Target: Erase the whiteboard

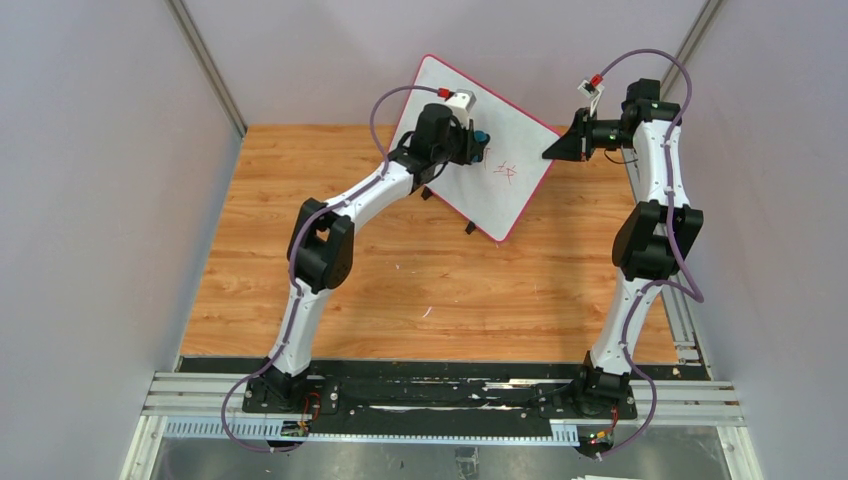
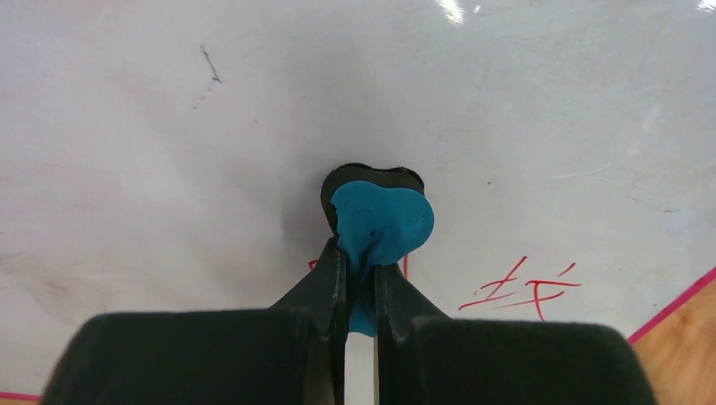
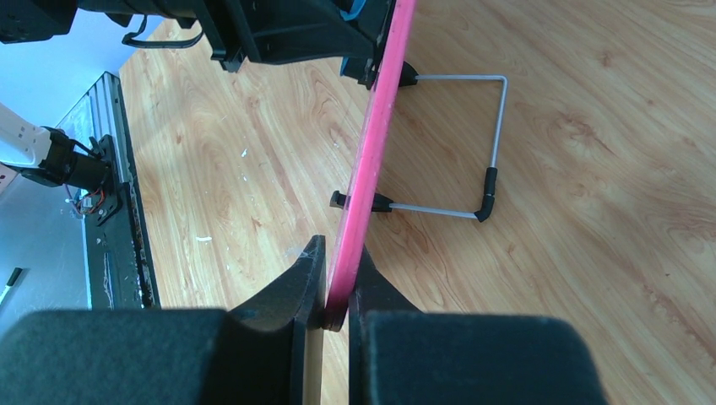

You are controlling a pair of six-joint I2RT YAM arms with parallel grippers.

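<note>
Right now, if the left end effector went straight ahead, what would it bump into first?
The whiteboard: the left end effector points its blue eraser at the white face, seemingly touching it, beside the red writing.

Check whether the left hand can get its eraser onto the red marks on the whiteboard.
Probably yes. The left hand holds the eraser at the whiteboard; the red marks lie just beside it, nothing between. The right hand clamps the board's edge, off that path.
</note>
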